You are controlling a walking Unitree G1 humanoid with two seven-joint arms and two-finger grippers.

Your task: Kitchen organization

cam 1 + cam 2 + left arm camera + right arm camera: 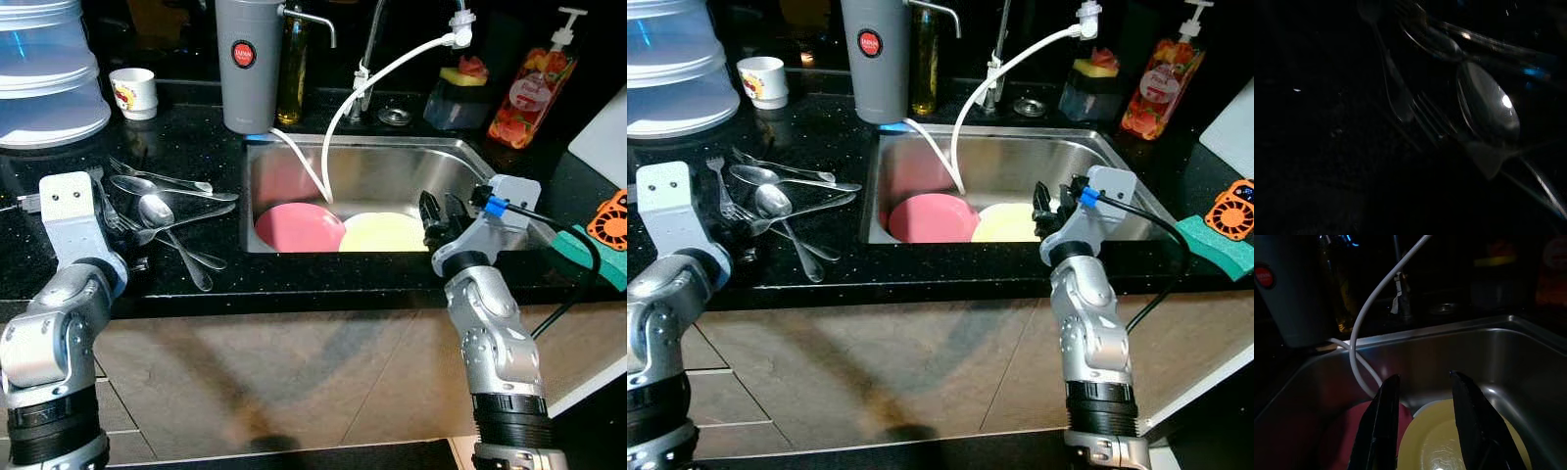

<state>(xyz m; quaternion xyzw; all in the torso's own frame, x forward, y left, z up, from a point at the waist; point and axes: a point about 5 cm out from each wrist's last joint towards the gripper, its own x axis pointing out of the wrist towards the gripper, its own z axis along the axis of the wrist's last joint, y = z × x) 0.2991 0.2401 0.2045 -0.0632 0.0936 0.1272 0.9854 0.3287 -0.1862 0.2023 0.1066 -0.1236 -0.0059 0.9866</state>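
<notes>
A pink plate and a yellow plate lie side by side in the steel sink. My right gripper is open just above the yellow plate at the sink's front right, with nothing between its fingers. A loose pile of spoons and forks lies on the black counter left of the sink. My left gripper hovers at the left edge of that pile. The dark left wrist view picks out a spoon bowl and fork tines.
A white hose hangs from the tap into the sink. A grey canister, an oil bottle, a cup and stacked clear containers line the back. A soap bottle and a green sponge are at the right.
</notes>
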